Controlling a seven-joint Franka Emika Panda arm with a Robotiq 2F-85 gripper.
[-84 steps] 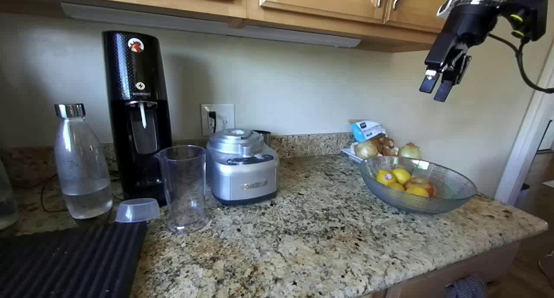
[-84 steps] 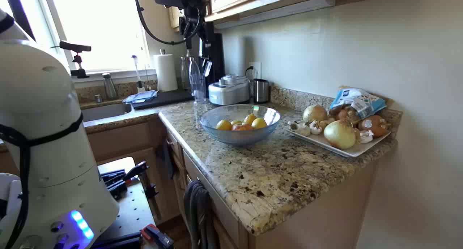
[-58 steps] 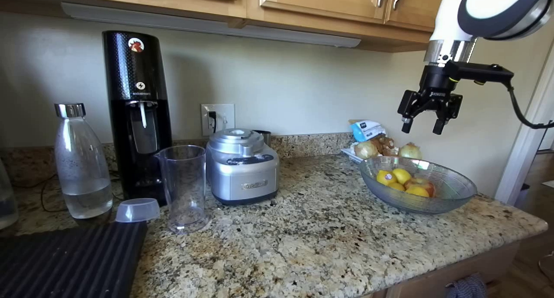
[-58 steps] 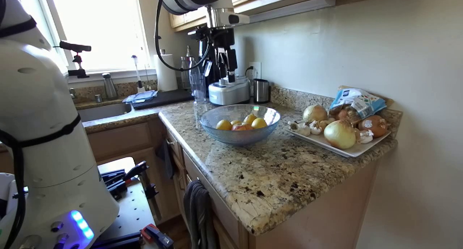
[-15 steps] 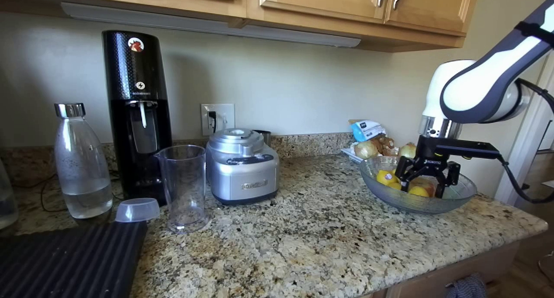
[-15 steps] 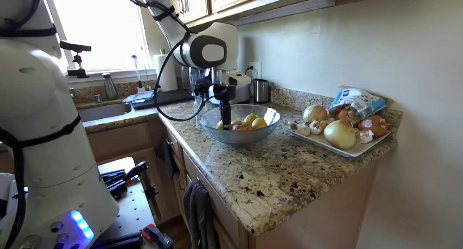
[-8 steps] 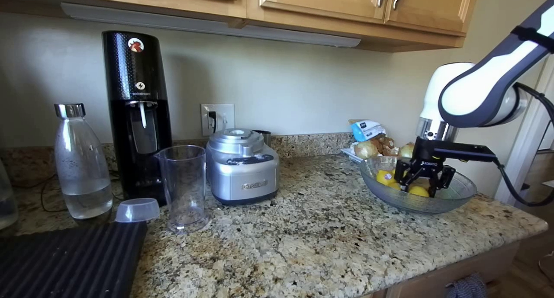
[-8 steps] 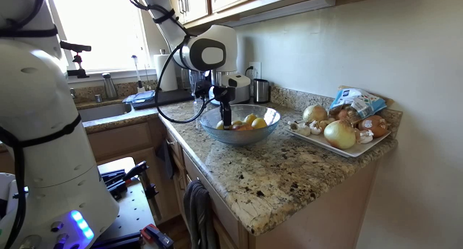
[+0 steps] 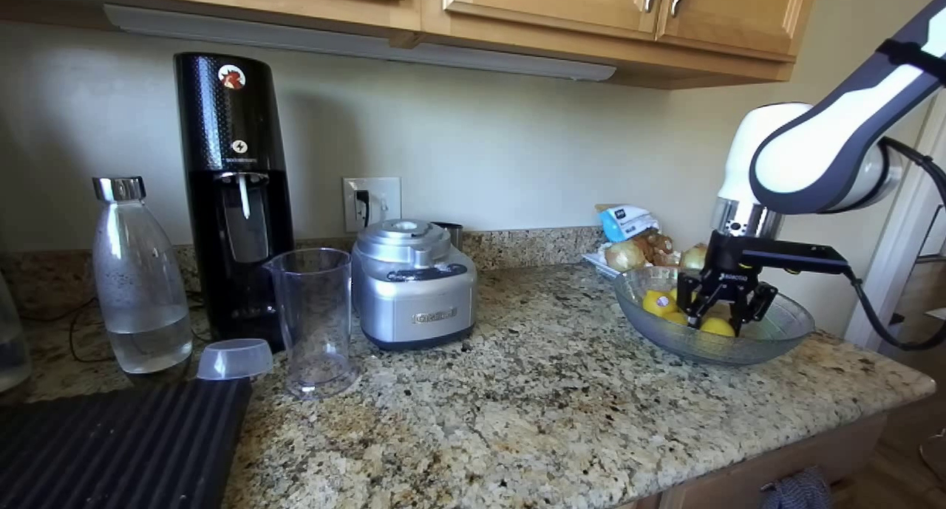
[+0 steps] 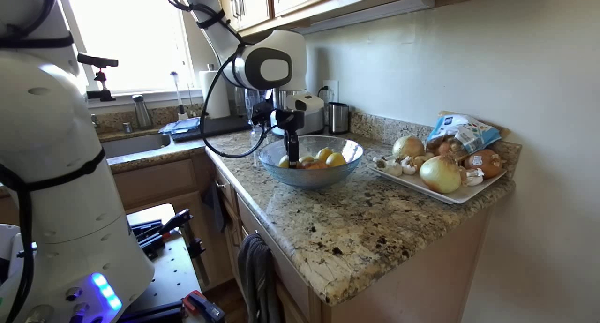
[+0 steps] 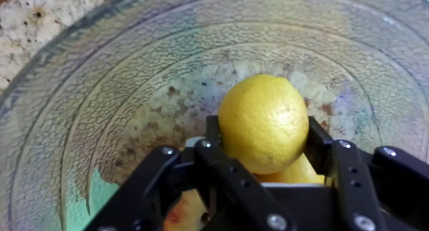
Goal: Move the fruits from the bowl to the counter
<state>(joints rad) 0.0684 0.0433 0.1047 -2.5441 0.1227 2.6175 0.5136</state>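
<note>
Our pincer (image 9: 715,323) has a lemon (image 11: 263,123) between its fingers (image 11: 318,133), which touch it on both sides, so they stand only as far apart as the lemon is wide. They are closer together than a second ago. We think this means we have our grip, and the next job is to lift the lemon out of the bowl (image 10: 323,180) and put it on the tabletop (image 9: 532,420). We can't tell if it is off the bottom yet. Our pincer points almost straight down, and the arm (image 10: 274,63) reaches in from above the front edge. The fingers are down inside the bowl, lower than the rim. We see more lemons (image 10: 335,160) and an apple (image 10: 318,165) in there. The bowl stands between the front and back edges. Near the back corner we see a plate (image 10: 468,193) of onions (image 10: 440,174), and along the back edge, a silver machine (image 9: 417,302).
</note>
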